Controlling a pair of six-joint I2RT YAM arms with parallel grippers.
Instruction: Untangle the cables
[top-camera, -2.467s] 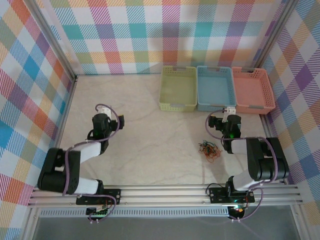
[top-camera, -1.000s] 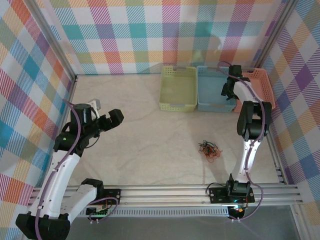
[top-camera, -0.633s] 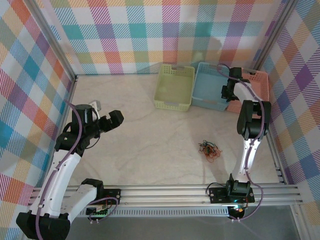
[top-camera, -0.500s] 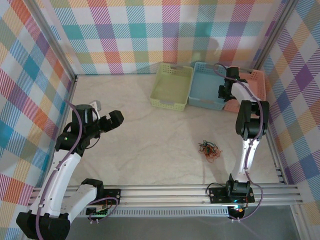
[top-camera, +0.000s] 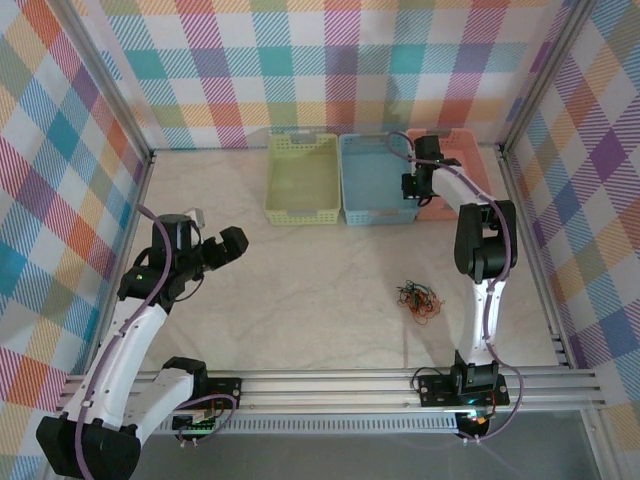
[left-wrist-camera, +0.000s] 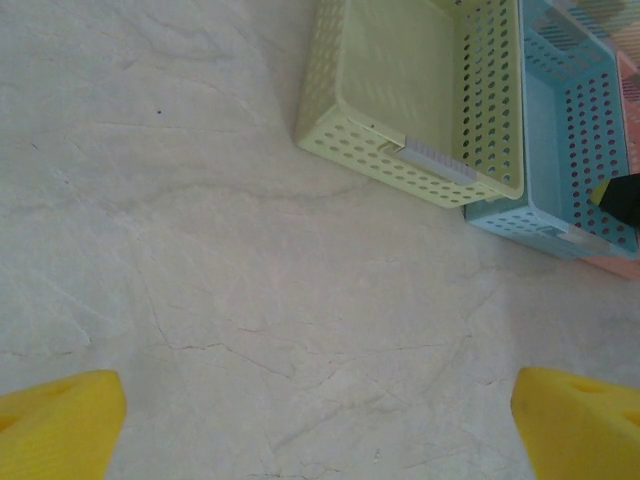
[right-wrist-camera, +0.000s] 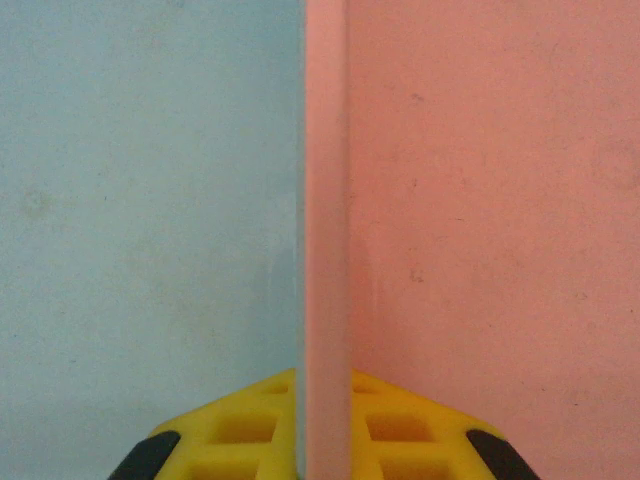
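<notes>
Between the yellow fingertips (right-wrist-camera: 400, 425) of the right hand (top-camera: 411, 190) sits the wall of the pink plastic basket (right-wrist-camera: 480, 200), clamped tight. The left hand (top-camera: 226, 246) is spread apart. The tangle of thin orange, green and black cables (top-camera: 419, 300) lies on the pale worktop (top-camera: 300, 290), well apart from both hands.

Three bins sat in a row toward the far side, right of centre. There was a pale yellow-green perforated plastic basket (top-camera: 302, 178) on the left, a light blue perforated plastic basket (top-camera: 375, 180) in the middle and a salmon-pink perforated plastic basket (top-camera: 468, 152) on the right, all pushed right up against each other. They rested on a cream-white tabletop (top-camera: 300, 290) with faint creases. Pastel plaid walls (top-camera: 300, 70) boxed it in on the left, right and far sides, and silver aluminium rails (top-camera: 330, 385) ran along the near edge.
</notes>
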